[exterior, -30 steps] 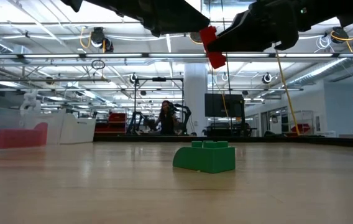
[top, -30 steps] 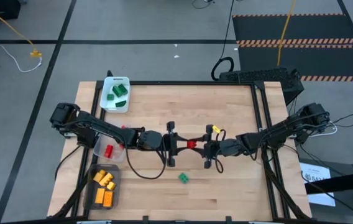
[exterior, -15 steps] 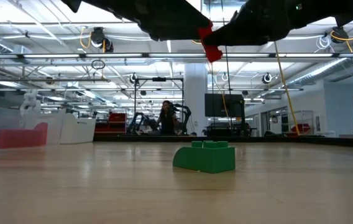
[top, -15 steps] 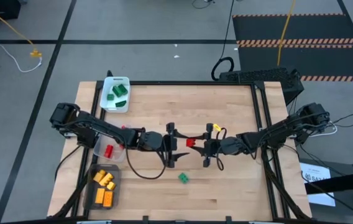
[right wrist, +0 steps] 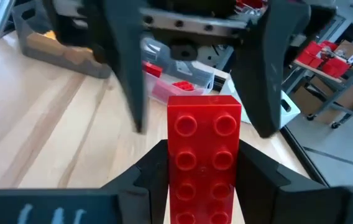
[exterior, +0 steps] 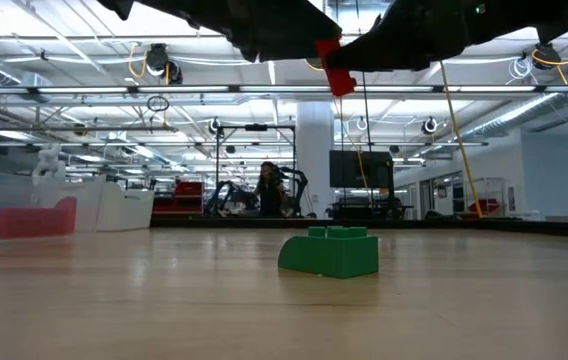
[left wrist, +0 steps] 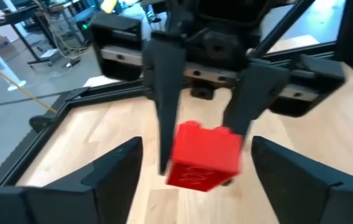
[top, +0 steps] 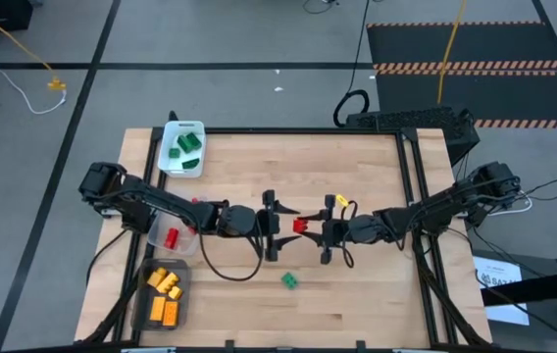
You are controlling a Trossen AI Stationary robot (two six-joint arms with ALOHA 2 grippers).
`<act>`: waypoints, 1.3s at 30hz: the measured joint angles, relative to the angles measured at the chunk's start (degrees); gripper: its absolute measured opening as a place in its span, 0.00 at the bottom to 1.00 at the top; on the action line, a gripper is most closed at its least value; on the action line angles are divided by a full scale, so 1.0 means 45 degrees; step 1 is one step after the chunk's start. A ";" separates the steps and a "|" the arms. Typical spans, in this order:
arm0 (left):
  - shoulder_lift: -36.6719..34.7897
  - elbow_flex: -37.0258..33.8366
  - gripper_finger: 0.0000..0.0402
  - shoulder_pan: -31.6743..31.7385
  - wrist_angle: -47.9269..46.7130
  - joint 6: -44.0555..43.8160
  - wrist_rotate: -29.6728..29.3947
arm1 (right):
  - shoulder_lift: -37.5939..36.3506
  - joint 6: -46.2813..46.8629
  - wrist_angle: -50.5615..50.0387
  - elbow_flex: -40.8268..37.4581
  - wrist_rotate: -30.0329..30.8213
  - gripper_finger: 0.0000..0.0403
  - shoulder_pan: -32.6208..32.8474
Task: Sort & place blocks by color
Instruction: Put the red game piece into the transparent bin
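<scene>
A red brick [top: 299,226] is gripped by the right claw [top: 317,229] mid-air at the tabletop [top: 357,294] centre, facing the released left claw [top: 280,226] at nine o'clock; judged a handover, needing the left claw closed on it next.

The red brick's [right wrist: 203,163] near end is cut off in the right wrist view.

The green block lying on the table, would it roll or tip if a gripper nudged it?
The green block sits flat and squat on the wood, so it would likely slide, not roll. It looks rigid and probably light.
</scene>
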 joint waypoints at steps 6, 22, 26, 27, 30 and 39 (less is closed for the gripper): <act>0.0000 0.0000 0.61 -0.0024 -0.0005 0.0005 0.0001 | 0.0000 -0.0024 0.0293 0.0004 -0.0601 0.32 0.0001; 0.0000 -0.0005 0.34 0.0011 0.0122 0.0379 -0.0027 | 0.0003 0.0843 0.0187 0.0005 -0.0617 0.47 -0.0257; -0.0005 -0.0005 0.34 0.0003 -0.0063 0.0432 -0.0130 | 0.0005 0.0874 0.0043 0.0005 -0.0612 0.57 -0.0257; -0.0005 -0.0005 0.34 -0.0001 -0.0180 0.0486 -0.0311 | 0.0005 0.0879 -0.0091 0.0005 -0.0607 0.59 -0.0257; -0.0014 -0.0001 0.34 -0.0001 -0.1146 0.0581 -0.1264 | 0.0005 0.0880 -0.0475 0.0005 -0.0403 0.65 -0.0257; -0.2107 0.0000 0.34 0.0120 -0.7398 -0.2257 -0.5882 | 0.0005 0.0850 -0.1066 0.0000 0.1132 0.72 -0.0253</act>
